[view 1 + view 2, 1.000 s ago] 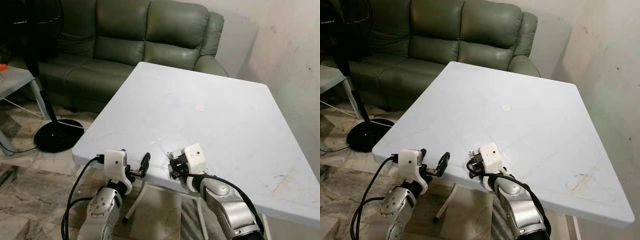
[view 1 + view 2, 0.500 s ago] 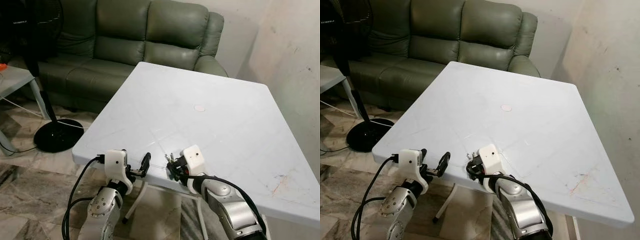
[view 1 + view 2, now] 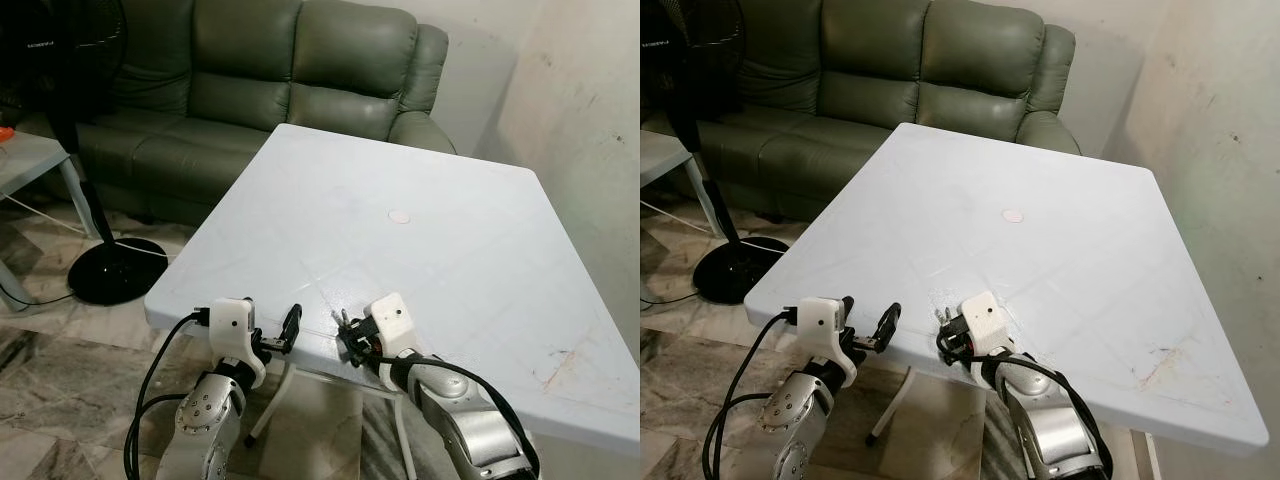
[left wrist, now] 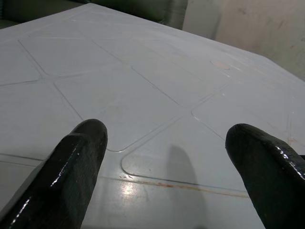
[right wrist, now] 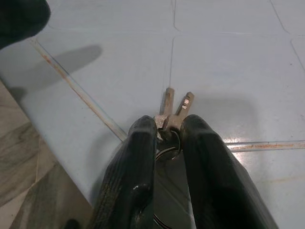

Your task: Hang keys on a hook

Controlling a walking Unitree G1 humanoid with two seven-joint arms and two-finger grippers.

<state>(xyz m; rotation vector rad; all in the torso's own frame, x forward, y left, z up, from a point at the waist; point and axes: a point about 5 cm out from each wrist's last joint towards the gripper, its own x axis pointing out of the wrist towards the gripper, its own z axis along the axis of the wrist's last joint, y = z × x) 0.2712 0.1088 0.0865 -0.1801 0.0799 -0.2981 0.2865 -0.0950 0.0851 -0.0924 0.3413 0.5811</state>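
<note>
Two metal keys (image 5: 174, 110) on a ring are pinched between my right gripper's black fingers (image 5: 138, 162), just above the near edge of the white table (image 3: 400, 170). In the head view my right gripper (image 3: 348, 338) holds them over the table's front edge, with the keys (image 3: 342, 318) poking up. My left gripper (image 3: 290, 328) is open to the left of it, at the table's near edge. The left wrist view has both fingers (image 4: 76, 162) spread wide over the tabletop with nothing between them.
A green leather sofa (image 3: 280, 80) stands behind the table. A black floor fan (image 3: 90, 200) with its round base stands to the left, next to a small grey side table (image 3: 30, 160). A plastered wall (image 3: 590, 130) runs along the right. The floor is marbled tile.
My right gripper has stayed almost in place at the table's near edge, keys still held. The left gripper has not moved.
</note>
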